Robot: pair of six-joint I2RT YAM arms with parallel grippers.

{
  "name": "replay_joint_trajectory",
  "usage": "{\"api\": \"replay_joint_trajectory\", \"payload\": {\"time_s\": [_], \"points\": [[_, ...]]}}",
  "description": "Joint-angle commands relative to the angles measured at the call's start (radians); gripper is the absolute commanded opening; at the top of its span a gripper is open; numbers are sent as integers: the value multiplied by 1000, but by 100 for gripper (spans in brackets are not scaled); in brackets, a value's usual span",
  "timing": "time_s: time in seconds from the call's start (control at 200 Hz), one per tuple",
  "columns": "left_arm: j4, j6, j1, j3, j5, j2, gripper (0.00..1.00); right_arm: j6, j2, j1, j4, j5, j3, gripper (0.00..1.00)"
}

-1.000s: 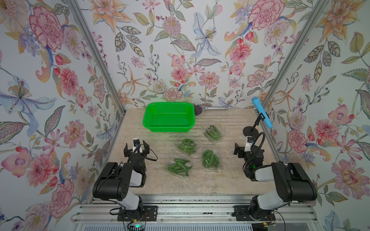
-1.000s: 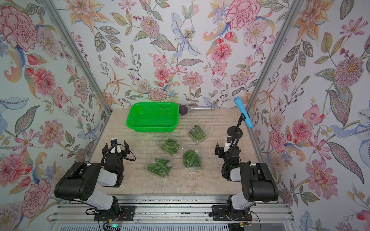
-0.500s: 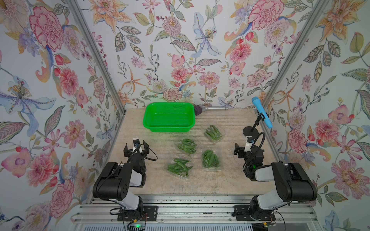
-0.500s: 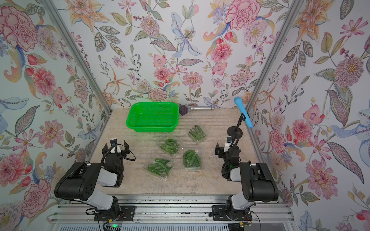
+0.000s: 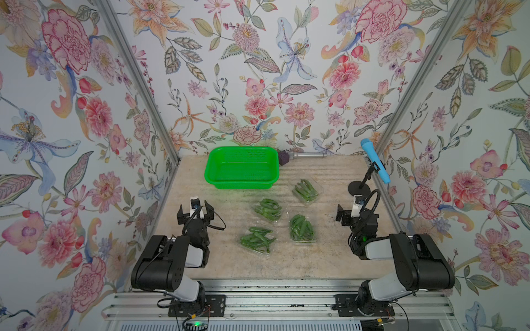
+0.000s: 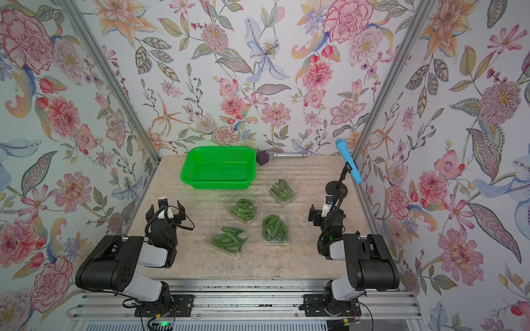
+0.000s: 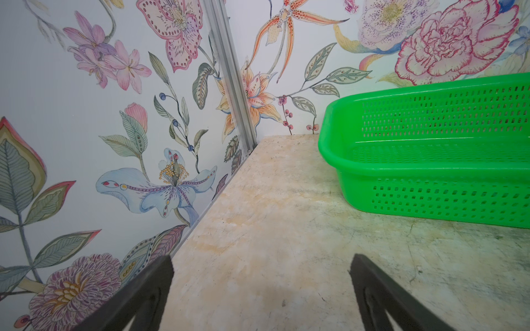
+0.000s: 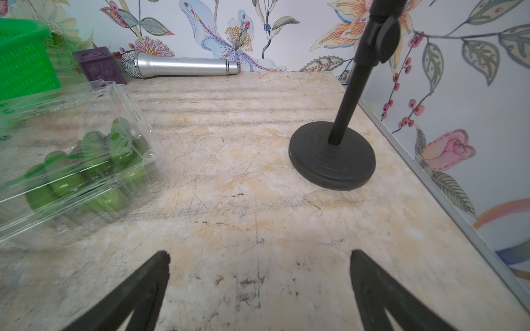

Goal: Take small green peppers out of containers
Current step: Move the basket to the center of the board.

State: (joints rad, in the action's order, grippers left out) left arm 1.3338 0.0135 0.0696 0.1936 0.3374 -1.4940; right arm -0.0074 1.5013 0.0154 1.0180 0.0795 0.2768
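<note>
Four clear clamshell containers lie mid-table in both top views, each holding small green peppers: far right (image 5: 307, 190), centre (image 5: 268, 210), near left (image 5: 256, 240) and near right (image 5: 301, 229). In the right wrist view one container (image 8: 77, 160) shows its peppers (image 8: 94, 160) under a lid that looks down. My left gripper (image 5: 195, 212) (image 7: 261, 258) stands open and empty over bare table by the left wall, left of the containers. The right gripper (image 5: 354, 213) (image 8: 260, 253) is also open and empty, to the right of them.
A bright green perforated basket (image 5: 242, 167) (image 7: 430, 160) sits empty at the back. To the right of it lie a purple block (image 5: 283, 157) and a silver microphone (image 5: 308, 155). A blue microphone (image 5: 375, 160) on a black stand (image 8: 332, 154) is at the right wall, just beyond my right gripper.
</note>
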Motion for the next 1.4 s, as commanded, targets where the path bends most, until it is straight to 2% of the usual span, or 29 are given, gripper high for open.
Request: {"api": "replay_joint_trajectory", "payload": {"time_s": [0.0,0.12,0.24,0.31,0.445,0.706,0.936,1.156,1.396], "points": [[-128,-12,17,59,52,97,100,18,-79,-8,-8,38,9,100],[-233,-17,37,89,110,186,100,21,-164,-8,-81,53,12,100],[-455,-9,47,173,111,270,100,43,-263,-8,-213,57,39,100],[-564,41,58,219,147,311,100,65,-332,-5,-318,46,58,100],[-786,178,63,289,79,393,100,134,-463,1,-522,16,87,100],[-1074,321,68,371,-16,487,100,277,-625,6,-890,-65,174,100],[-1278,374,68,451,-133,469,100,338,-631,20,-1140,-200,288,98],[-1387,475,67,526,-214,416,100,386,-560,42,-1240,-361,358,93],[-1449,528,67,705,-235,250,100,384,-454,103,-1305,-376,423,91]]}}
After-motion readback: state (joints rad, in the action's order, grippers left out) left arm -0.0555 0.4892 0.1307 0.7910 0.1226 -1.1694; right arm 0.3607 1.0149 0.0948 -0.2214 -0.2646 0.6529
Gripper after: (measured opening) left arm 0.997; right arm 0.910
